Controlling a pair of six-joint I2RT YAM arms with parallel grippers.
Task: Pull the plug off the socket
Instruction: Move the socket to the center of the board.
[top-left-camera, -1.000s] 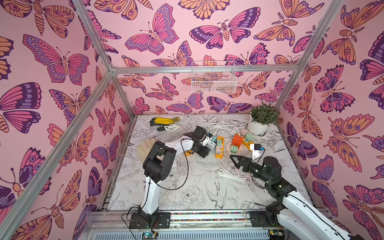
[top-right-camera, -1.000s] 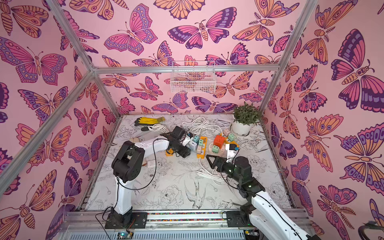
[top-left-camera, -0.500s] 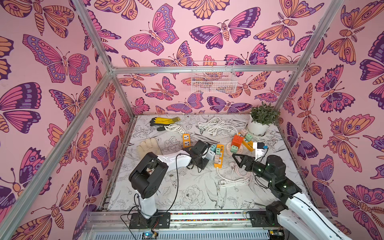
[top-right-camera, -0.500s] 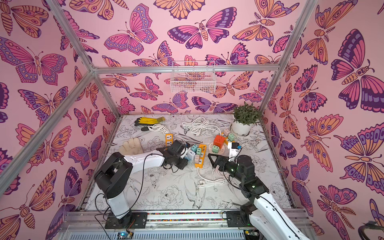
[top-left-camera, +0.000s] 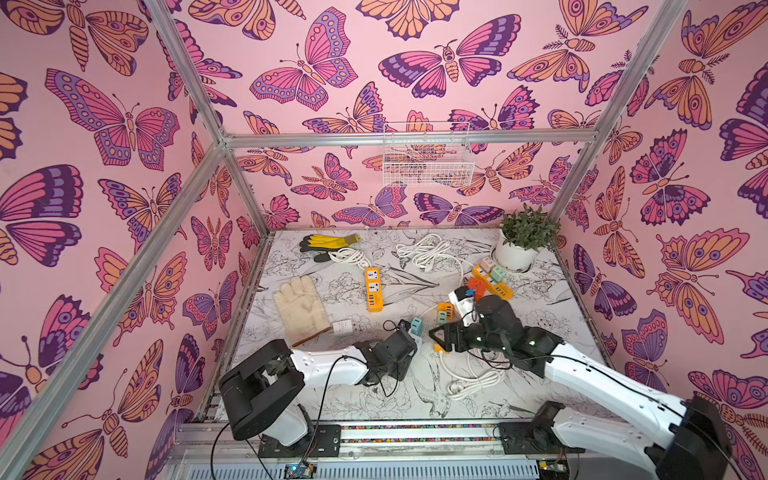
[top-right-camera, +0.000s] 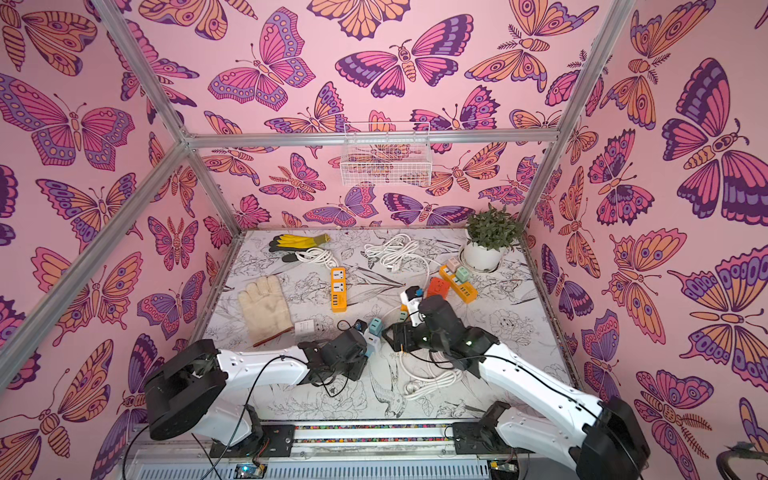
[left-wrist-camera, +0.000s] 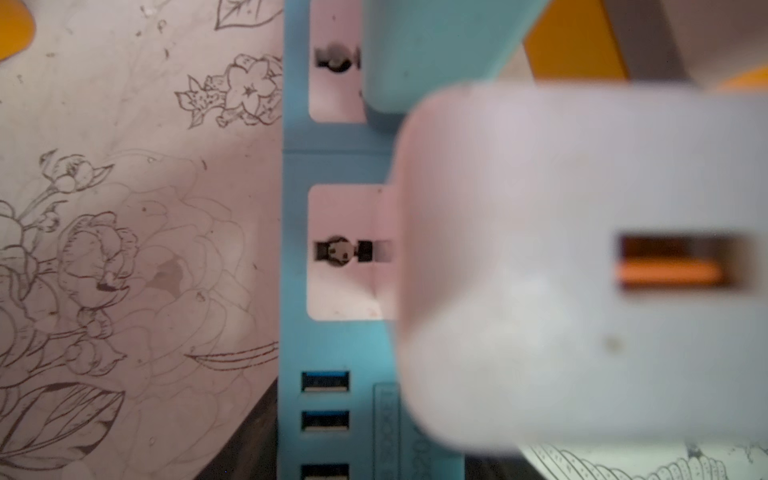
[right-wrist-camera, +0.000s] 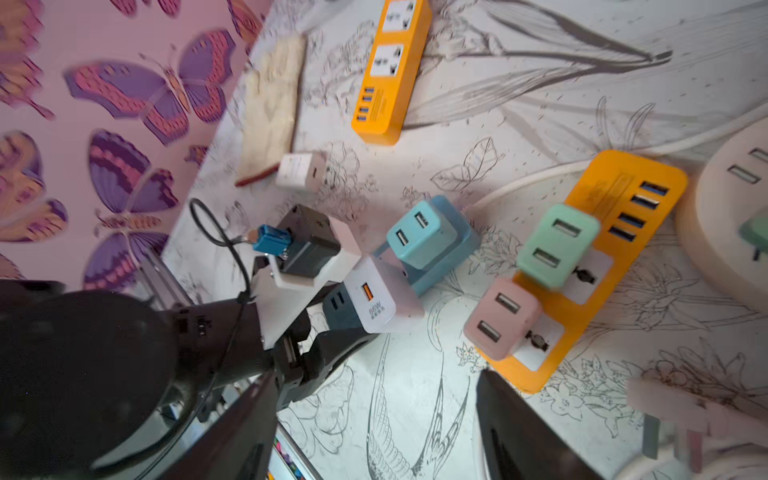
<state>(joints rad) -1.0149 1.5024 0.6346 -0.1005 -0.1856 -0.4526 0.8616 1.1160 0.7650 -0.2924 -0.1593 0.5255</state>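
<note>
A blue power strip (left-wrist-camera: 295, 166) lies on the table near the front middle. A white plug (right-wrist-camera: 374, 299) sits in its socket nearest the USB end, and a teal plug (right-wrist-camera: 419, 232) in the socket beyond. In both top views my left gripper (top-left-camera: 409, 345) reaches in from the left. It is shut on the strip's USB end, just under the white plug (top-left-camera: 417, 339). My right gripper (top-left-camera: 433, 335) hovers just right of that plug. It is open, with only bare table between its fingers (right-wrist-camera: 519, 436).
An orange strip (right-wrist-camera: 615, 266) with mint and pink plugs lies close beside the right gripper. A second orange strip (top-left-camera: 374, 289), a white glove (top-left-camera: 301, 309) and a small white charger (top-left-camera: 343, 328) lie to the left. White cable (top-left-camera: 469, 378) loops under the right arm. A plant pot (top-left-camera: 515, 253) stands at the back right.
My left gripper has drawn back toward the table's front, bringing the blue strip and its plugs along. The right gripper has shifted left toward the strip, and its jaws have narrowed a little.
</note>
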